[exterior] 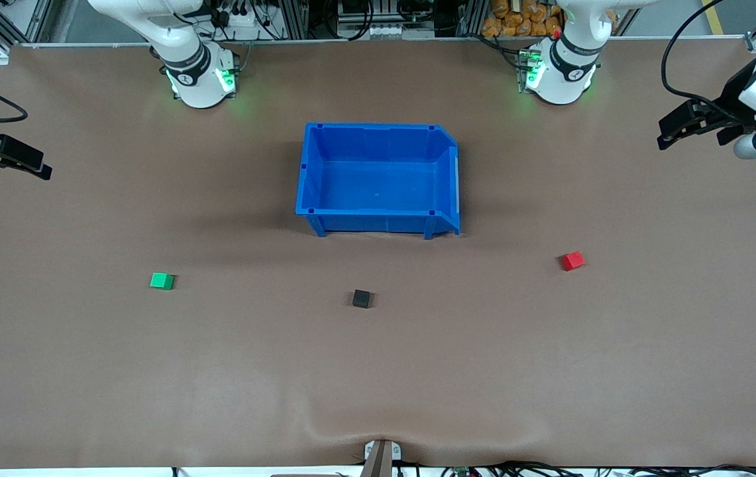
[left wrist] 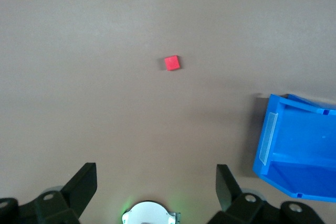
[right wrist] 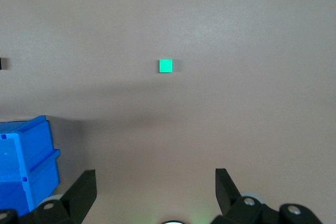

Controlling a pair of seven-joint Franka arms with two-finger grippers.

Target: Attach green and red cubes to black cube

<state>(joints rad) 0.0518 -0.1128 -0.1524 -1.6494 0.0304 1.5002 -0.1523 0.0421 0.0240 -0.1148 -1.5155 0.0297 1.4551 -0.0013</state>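
Observation:
The black cube [exterior: 362, 298] lies on the brown table, nearer to the front camera than the blue bin [exterior: 378, 126]. The green cube [exterior: 161, 281] lies toward the right arm's end, the red cube [exterior: 573, 260] toward the left arm's end; all three are apart. My left gripper [exterior: 666, 136] is open and empty, raised over the left arm's end of the table; its wrist view shows the red cube [left wrist: 171, 63] well off from the open gripper [left wrist: 156, 182]. My right gripper [exterior: 36, 164] is open and empty over the right arm's end; its wrist view shows the green cube [right wrist: 166, 66], the gripper [right wrist: 156, 182] and an edge of the black cube [right wrist: 1, 64].
The blue bin stands mid-table with nothing in it, between the arm bases and the cubes; it also shows in the left wrist view [left wrist: 268, 140] and the right wrist view [right wrist: 31, 150]. A small mount [exterior: 381, 454] sits at the table's front edge.

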